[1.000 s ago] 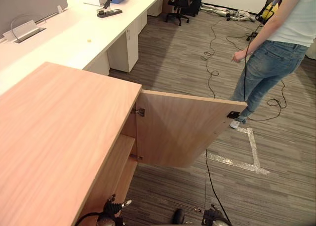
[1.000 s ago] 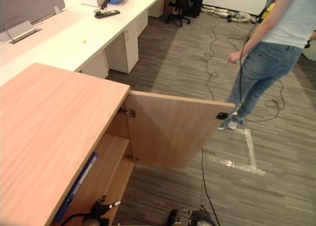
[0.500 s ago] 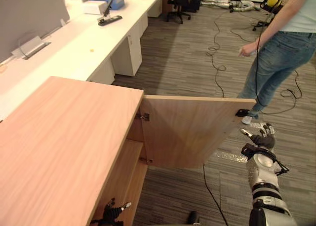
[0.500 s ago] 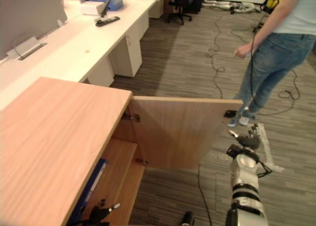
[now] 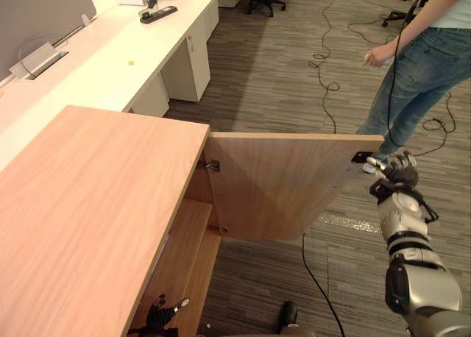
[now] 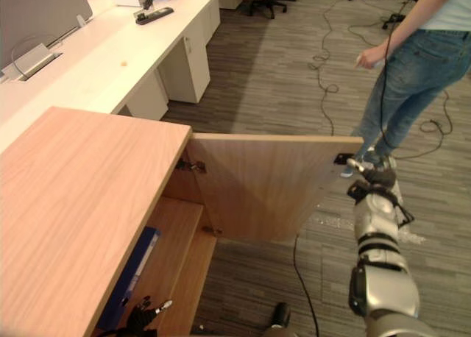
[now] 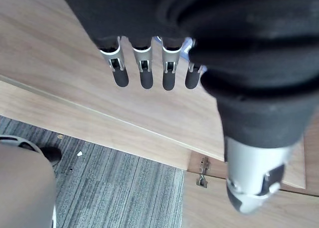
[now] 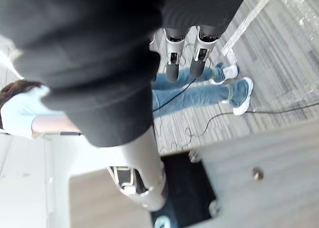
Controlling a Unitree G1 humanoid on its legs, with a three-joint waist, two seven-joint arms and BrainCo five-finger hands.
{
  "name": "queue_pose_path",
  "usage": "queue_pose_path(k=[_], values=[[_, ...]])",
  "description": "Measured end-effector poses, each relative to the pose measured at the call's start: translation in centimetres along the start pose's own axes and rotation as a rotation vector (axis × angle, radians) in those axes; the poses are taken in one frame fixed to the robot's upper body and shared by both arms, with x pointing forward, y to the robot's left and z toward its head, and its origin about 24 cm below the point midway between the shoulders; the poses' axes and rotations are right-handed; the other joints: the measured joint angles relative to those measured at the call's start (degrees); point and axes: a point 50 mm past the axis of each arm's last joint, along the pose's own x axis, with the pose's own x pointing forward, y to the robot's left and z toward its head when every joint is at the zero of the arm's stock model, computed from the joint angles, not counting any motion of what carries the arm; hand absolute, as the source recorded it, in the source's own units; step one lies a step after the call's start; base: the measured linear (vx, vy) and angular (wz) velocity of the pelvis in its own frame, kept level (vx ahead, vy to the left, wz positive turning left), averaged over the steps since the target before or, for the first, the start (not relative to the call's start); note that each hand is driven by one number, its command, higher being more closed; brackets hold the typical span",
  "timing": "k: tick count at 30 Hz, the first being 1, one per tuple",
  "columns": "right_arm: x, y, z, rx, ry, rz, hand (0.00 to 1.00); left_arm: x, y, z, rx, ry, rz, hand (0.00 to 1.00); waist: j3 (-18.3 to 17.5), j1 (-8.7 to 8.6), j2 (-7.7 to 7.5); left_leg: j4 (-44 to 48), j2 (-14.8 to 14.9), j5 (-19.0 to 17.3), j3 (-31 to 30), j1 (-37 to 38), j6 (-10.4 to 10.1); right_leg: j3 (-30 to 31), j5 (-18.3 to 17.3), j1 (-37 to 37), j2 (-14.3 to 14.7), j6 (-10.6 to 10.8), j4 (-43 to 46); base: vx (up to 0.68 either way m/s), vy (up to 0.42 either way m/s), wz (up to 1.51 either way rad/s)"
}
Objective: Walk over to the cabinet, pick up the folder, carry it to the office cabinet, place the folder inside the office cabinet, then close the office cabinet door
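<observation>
Your head cams look steeply down over the cabinet top, barely apart, so both share the open door and the right hand at its outer corner. Left wrist cam hugs the left hand, wood panels just past its fingers. Right wrist cam, equally close, sees a black handle by the thumb, a person beyond the fingertips.

Flat blue folder inside light-wood office cabinet, L; its wooden door open to R (person behind), right hand at outer edge.
</observation>
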Motion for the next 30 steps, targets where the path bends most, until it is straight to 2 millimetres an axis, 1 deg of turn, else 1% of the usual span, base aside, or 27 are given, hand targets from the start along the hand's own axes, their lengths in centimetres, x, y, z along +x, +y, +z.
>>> queue_pose_path(k=[1,2,5,8,11,13,17,19,21,23,24,26,27,28,29,30], values=[[0.1,0.5,0.3,-0.005,-0.006,0.027,0.0,0.0,0.0,0.0,-0.001,-0.001,0.0,0.0,0.07,0.07,0.07,0.0,0.0,0.01,-0.04,0.01,0.02,-0.01,0.0,0.0,0.01,0.0,0.0,-0.04,0.007,0.03],[0.2,1.5,0.7,-0.027,-0.016,0.09,0.0,0.0,0.1,0.0,-0.009,-0.004,0.0,0.0,0.35,0.24,0.11,0.02,0.0,0.02,-0.1,0.02,0.03,-0.05,0.0,0.0,0.01,0.0,0.0,-0.04,0.007,0.02],[0.2,2.8,1.1,-0.109,-0.021,0.196,0.0,-0.1,0.3,-0.1,-0.015,-0.007,-0.01,0.0,1.08,0.17,0.18,0.02,-0.04,0.04,-0.08,-0.06,0.05,-0.03,0.05,0.02,-0.06,-0.04,0.0,-0.05,0.012,0.0],[0.3,2.8,1.4,-0.19,-0.014,0.235,0.0,-0.1,0.3,-0.1,-0.016,-0.01,-0.013,0.0,1.24,0.09,0.24,0.01,0.03,0.04,-0.05,-0.1,0.05,-0.03,0.05,0.01,0.04,-0.04,0.0,-0.03,0.004,-0.01],[0.5,3.3,2.3,-0.279,-0.019,0.311,0.0,-0.2,0.4,-0.1,-0.007,-0.017,-0.027,0.0,2.2,-0.52,0.42,0.07,0.1,0.08,0.1,-0.1,-0.01,-0.01,0.09,-0.07,0.1,0.0,0.0,-0.06,-0.001,-0.04],[0.5,3.3,2.5,-0.317,-0.014,0.342,0.0,-0.1,0.5,0.0,0.005,-0.023,-0.038,0.0,2.55,-0.57,0.43,0.06,0.19,0.24,0.14,-0.29,-0.17,-0.01,0.1,-0.3,0.26,0.01,-0.01,-0.07,-0.01,-0.03],[0.4,3.5,2.2,-0.367,0.014,0.397,0.0,-0.1,0.6,0.0,0.025,-0.025,-0.051,0.0,2.93,-0.58,0.47,0.08,0.92,0.43,0.28,-0.32,-0.49,-0.02,0.09,-0.43,0.91,0.01,-0.03,-0.06,-0.028,-0.04],[0.2,3.6,1.6,-0.475,0.05,0.458,0.0,-0.1,0.7,0.0,0.041,-0.027,-0.056,0.0,3.65,-0.72,0.49,0.07,1.5,0.61,0.4,-0.27,-0.82,0.01,0.08,-0.48,1.49,0.0,-0.04,-0.07,-0.041,-0.06],[0.0,3.5,1.2,-0.557,0.069,0.481,0.0,-0.1,0.8,0.1,0.051,-0.028,-0.06,0.0,4.11,-0.75,0.48,0.03,1.92,0.76,0.51,-0.29,-1.07,0.05,0.04,-0.6,1.89,0.0,-0.15,-0.06,-0.043,-0.06],[-0.5,2.8,1.1,-0.786,0.098,0.562,0.0,-0.1,0.9,0.0,0.062,-0.026,-0.06,0.0,4.15,-1.07,0.47,-0.1,2.59,1.09,0.69,-1.04,-1.64,0.14,-0.04,-1.54,2.53,-0.09,-0.21,-0.06,-0.051,-0.07],[-0.7,2.6,1.1,-0.852,0.109,0.589,0.0,-0.1,1.0,0.0,0.067,-0.026,-0.06,0.0,4.15,-1.12,0.47,-0.17,2.79,1.2,0.75,-1.16,-1.82,0.15,-0.11,-1.77,2.75,-0.2,-0.13,-0.02,-0.049,-0.07],[-2.2,1.3,0.3,-1.107,0.203,0.736,0.0,-0.1,1.1,-0.1,0.077,-0.024,-0.067,0.0,4.1,-1.32,0.5,-0.24,4.0,1.46,0.99,-1.2,-2.2,0.35,-0.49,-2.0,3.8,-0.78,-0.02,0.01,-0.044,-0.1],[-2.7,1.1,-0.1,-1.158,0.238,0.788,0.0,-0.1,1.1,-0.1,0.079,-0.024,-0.069,0.0,4.07,-1.45,0.48,-0.25,4.27,1.56,0.99,-1.2,-2.36,0.35,-0.58,-2.02,4.1,-0.91,-0.02,0.02,-0.042,-0.1],[-3.9,0.7,-0.9,-1.236,0.304,0.895,0.0,-0.1,1.1,0.0,0.089,-0.025,-0.076,0.0,4.03,-1.58,0.49,-0.28,4.64,1.83,0.85,-1.19,-2.75,0.36,-0.75,-2.07,4.72,-1.17,-0.02,0.01,-0.055,-0.08],[-5.3,1.0,-1.8,-1.265,0.368,1.025,0.0,0.0,1.1,0.0,0.093,-0.025,-0.081,0.0,4.01,-1.72,0.51,-0.3,5.21,2.09,0.68,-1.2,-3.05,0.46,-0.87,-2.19,5.35,-1.35,-0.02,0.01,-0.061,-0.09],[-6.0,1.0,-2.4,-1.283,0.404,1.084,0.0,0.0,1.0,0.1,0.099,-0.026,-0.082,0.0,3.98,-1.71,0.48,-0.36,5.45,2.23,0.62,-1.21,-3.14,0.49,-0.97,-2.23,5.62,-1.51,-0.02,0.0,-0.057,-0.06]])
